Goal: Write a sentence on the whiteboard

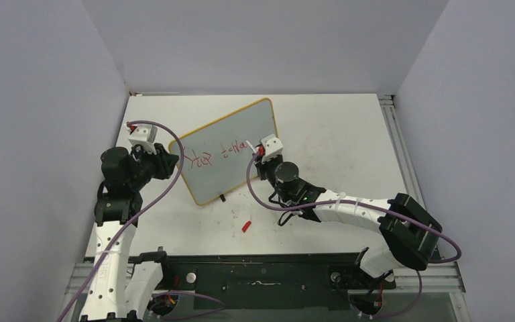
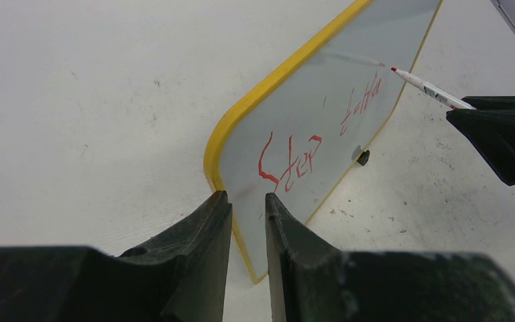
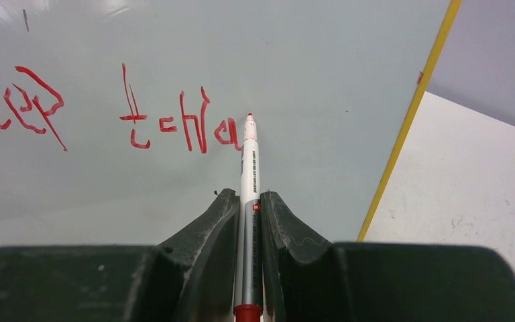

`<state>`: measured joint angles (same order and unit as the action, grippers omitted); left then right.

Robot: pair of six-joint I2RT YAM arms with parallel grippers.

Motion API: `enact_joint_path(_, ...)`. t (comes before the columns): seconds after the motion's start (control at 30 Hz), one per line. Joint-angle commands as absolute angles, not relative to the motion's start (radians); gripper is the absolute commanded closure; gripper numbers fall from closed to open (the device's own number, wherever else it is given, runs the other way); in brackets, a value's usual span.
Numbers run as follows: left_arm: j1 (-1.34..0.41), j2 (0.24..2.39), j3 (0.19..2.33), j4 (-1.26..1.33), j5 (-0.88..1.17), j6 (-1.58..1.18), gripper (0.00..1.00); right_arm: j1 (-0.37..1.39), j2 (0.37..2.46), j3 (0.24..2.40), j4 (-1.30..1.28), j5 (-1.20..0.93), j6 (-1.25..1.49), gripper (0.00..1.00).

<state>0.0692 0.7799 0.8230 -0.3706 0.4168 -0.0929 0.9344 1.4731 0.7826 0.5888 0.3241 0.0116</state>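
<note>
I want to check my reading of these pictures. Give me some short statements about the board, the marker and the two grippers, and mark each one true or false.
1. The right gripper is shut on a marker. True.
2. The writing on the whiteboard is blue. False: it is red.
3. The left gripper clamps the whiteboard's yellow edge. True.
4. The marker's tip is capped. False: it is bare, at the board beside the last letter.
5. The whiteboard lies flat on the table. False: it stands tilted on its lower edge.
</note>
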Motion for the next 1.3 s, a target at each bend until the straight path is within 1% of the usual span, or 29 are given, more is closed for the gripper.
enact_joint_path(0.0,0.075,0.772,0.825,-0.347,0.425,-0.094,0.76,0.949,1.467,0.832,0.653,0.312,-0.011,0.95)
enact_joint_path(0.37,0.076,0.769,0.824,-0.347,0.427,-0.094,0.76,0.949,1.5,0.858,0.641,0.323,-0.018,0.95)
enact_joint_path(0.7,0.075,0.77,0.823,-0.348,0.426,-0.095,0.76,0.945,1.489,0.831,0.636,0.367,-0.014,0.95)
enact_joint_path(1.27,0.074,0.77,0.824,-0.35,0.424,-0.094,0.77,0.945,1.517,0.795,0.623,0.347,0.027,0.95)
